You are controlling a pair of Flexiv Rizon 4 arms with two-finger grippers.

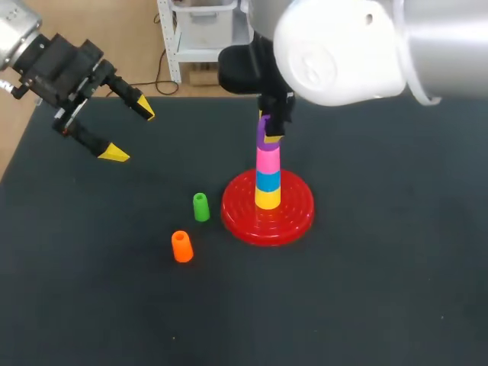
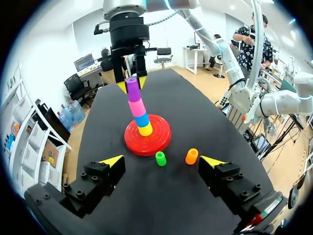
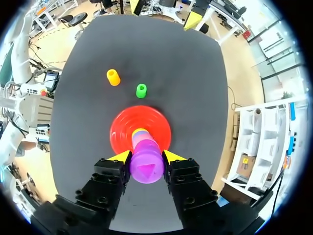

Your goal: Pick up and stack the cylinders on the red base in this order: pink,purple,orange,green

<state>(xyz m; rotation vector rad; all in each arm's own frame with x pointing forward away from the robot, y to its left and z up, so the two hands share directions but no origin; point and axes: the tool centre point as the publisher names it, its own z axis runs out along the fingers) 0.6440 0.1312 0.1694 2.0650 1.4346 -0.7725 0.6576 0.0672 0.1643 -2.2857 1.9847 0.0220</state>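
Purple cylinder (image 3: 146, 166) was a stubby tube, standing upright atop the pink cylinder (image 1: 268, 160). Right gripper (image 3: 146, 155) clamped it; left gripper (image 2: 162, 160) just gaped.

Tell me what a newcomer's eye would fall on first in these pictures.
First, the bright tower in the middle of the table: a yellow cylinder, a blue cylinder and a pink cylinder stacked on the red base. The right gripper is closed on the purple cylinder at its top. Next, the green cylinder and orange cylinder stand loose on the dark table beside the base, and the left gripper is open near the far left corner.
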